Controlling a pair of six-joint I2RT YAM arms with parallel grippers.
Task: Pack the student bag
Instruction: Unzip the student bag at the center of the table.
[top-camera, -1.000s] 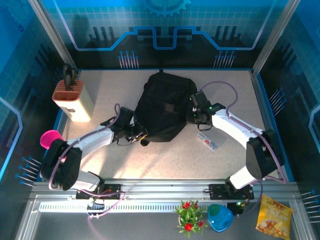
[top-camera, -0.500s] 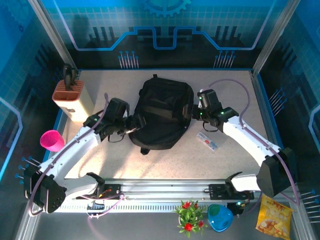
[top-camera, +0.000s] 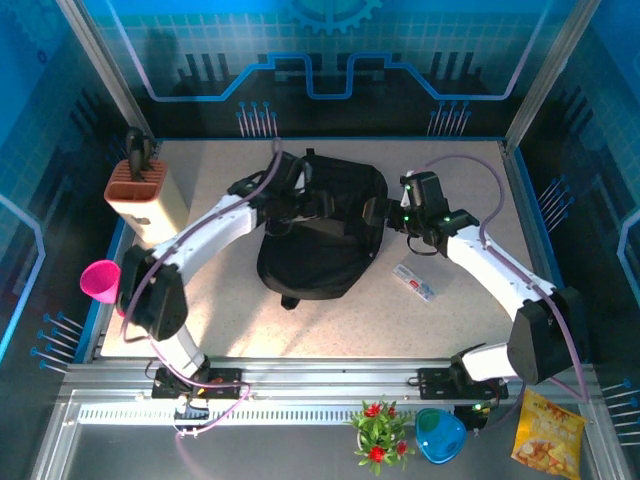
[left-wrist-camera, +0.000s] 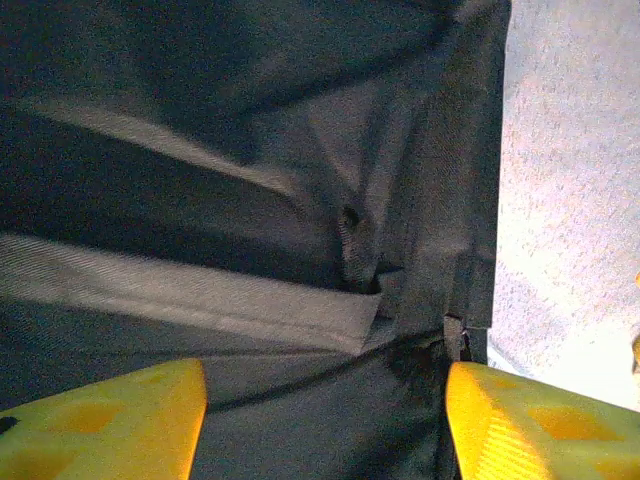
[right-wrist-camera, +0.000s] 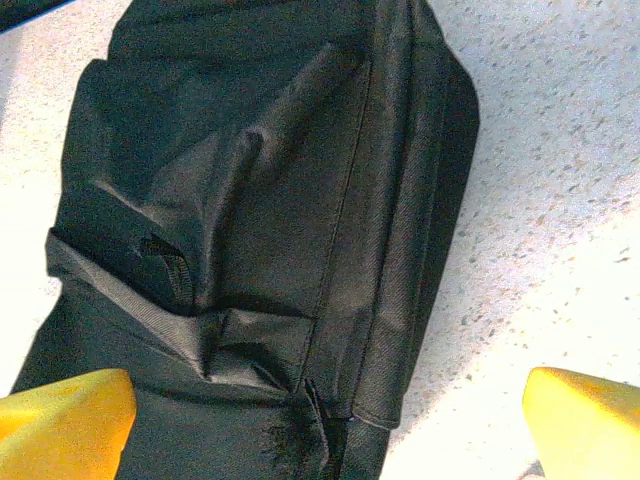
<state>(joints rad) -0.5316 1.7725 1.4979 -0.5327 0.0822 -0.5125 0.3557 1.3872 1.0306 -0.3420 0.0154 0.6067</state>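
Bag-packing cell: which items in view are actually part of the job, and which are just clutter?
Job:
- student bag
- small flat packet on the table beside it, possibly meant for packing

Lying about:
- knife block
- pink cup
- potted plant
- blue bowl
- yellow snack bag

A: Student bag (top-camera: 322, 235)?
B: Black throughout. Straps show a fine woven rib, greyer where light catches.
A: Table (top-camera: 230, 320)?
B: Pale beige, dark speckle.
A: Arms (top-camera: 205, 235)?
B: White shells, black joints, mauve cables (top-camera: 452, 158). Fingers (left-wrist-camera: 110, 420) bright yellow with orange diamond marks.
A: The rest?
B: Holder (top-camera: 145, 205) cream, rust-brown top. Cup (top-camera: 100, 280) hot pink. Plant (top-camera: 378, 432) green, red blooms. Bowl (top-camera: 438, 435) blue. Snack packet (top-camera: 548, 432) yellow. Walls (top-camera: 40, 100) blue, pale grid lines.
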